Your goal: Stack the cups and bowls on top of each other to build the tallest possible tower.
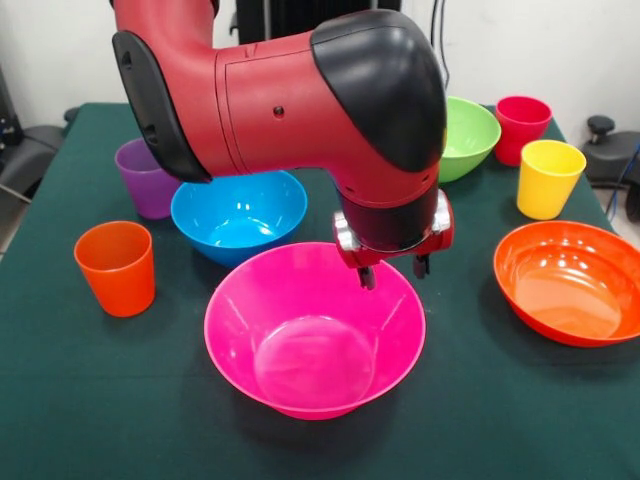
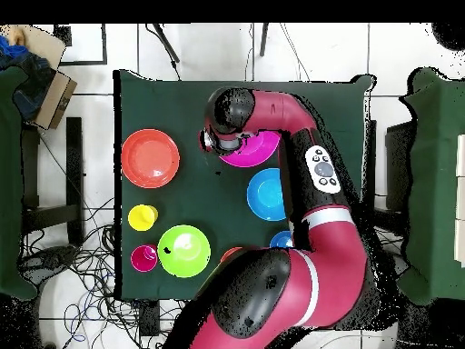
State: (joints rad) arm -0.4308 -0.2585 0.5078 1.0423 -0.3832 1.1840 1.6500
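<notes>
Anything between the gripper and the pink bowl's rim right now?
Nothing visible. The gripper hangs open right over the pink bowl's far rim, one finger inside it. The blue bowl sits behind, off to the side.

Pink (image 1: 315, 335), blue (image 1: 238, 213), green (image 1: 468, 137) and orange (image 1: 567, 282) bowls are gleaming on the dark green table (image 1: 90, 400). Cups are showing orange (image 1: 117, 267), purple (image 1: 145, 178), yellow (image 1: 548, 178) and red (image 1: 521, 128).

Your red and black arm (image 1: 290, 100) reaches in from above, its forearm lying level and the black elbow cap bending the wrist straight down. The hand (image 1: 393, 271) points downward, two short dark fingers (image 1: 367, 277) fully apart, gripping nothing.
</notes>
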